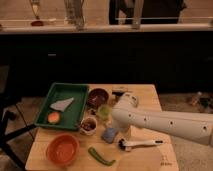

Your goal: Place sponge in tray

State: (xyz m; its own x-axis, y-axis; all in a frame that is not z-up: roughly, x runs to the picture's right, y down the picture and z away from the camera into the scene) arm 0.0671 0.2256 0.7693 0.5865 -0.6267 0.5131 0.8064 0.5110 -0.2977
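The white arm (165,122) reaches in from the right across the wooden table (150,95). Its gripper (121,129) points down at the table's middle, spread wide with nothing in its grasp. The blue-grey sponge (109,134) lies flat on the table just beside the gripper, on the side away from the arm; whether the two touch cannot be told.

The dark green tray (50,95) sits well apart from the gripper, beyond the sponge and further back, at the table's far corner. It holds a pale wedge-shaped piece (62,104) and a small orange fruit (53,117).

Between the gripper and the tray stand a brown bowl (97,96), a small green cup (104,112) and a small cup with dark contents (89,125). In front of the gripper a white-handled brush (137,144) lies close by. A green pod (101,156) lies a little further off, and a round orange bowl (62,149) stands at the near corner.
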